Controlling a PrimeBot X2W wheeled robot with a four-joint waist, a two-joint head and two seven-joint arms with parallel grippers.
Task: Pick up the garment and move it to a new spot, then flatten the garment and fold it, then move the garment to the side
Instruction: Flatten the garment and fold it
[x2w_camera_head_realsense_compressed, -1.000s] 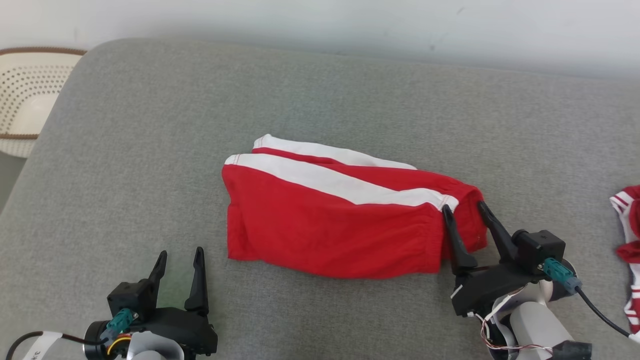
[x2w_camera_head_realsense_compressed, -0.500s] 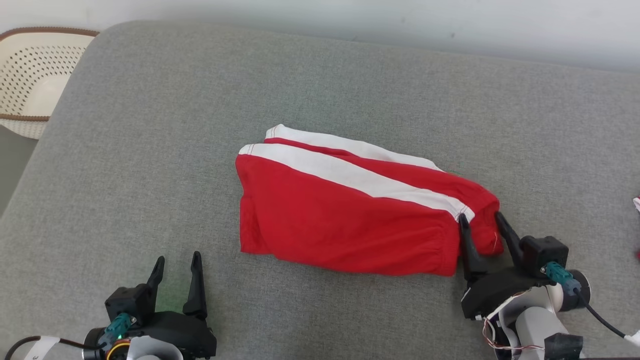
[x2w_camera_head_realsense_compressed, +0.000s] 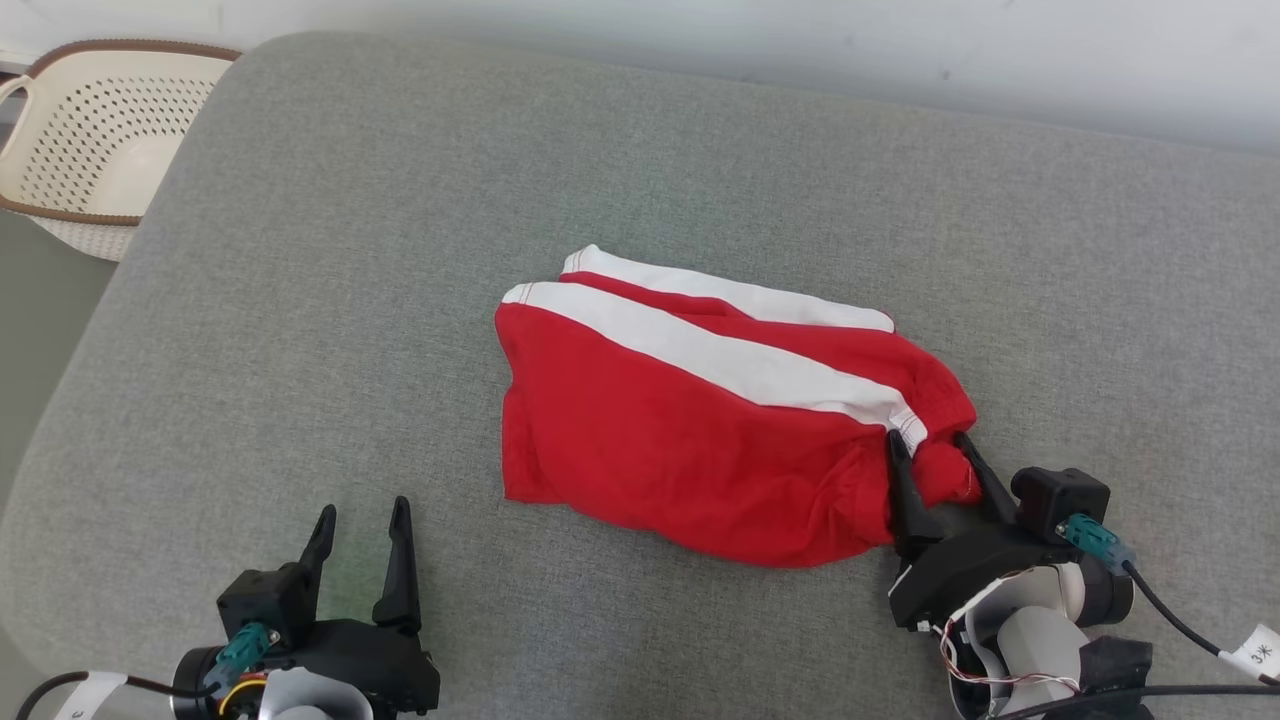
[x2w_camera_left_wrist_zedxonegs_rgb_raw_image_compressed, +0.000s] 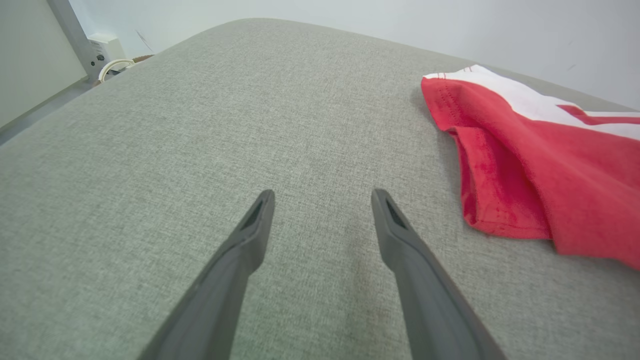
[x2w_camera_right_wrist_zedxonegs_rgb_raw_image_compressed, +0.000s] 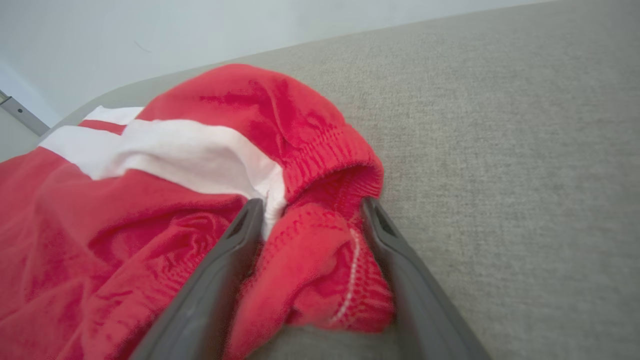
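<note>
Nearest, at the lower left, the left gripper (x2w_camera_head_realsense_compressed: 362, 508) hovers over bare grey cushion (x2w_camera_head_realsense_compressed: 400, 250), its two dark fingers spread wide with nothing between them. At the lower right, the right gripper (x2w_camera_head_realsense_compressed: 928, 440) has its fingers just as wide apart, straddling a bunched corner of the elastic waistband (x2w_camera_right_wrist_zedxonegs_rgb_raw_image_compressed: 325, 150). The cloth fills the gap and touches both fingers, but they are not pinched on it. The red shorts (x2w_camera_head_realsense_compressed: 680, 430) with white side stripes lie folded in the middle of the cushion. Farther off, past its left edge, stands a cream perforated basket (x2w_camera_head_realsense_compressed: 100, 150).
</note>
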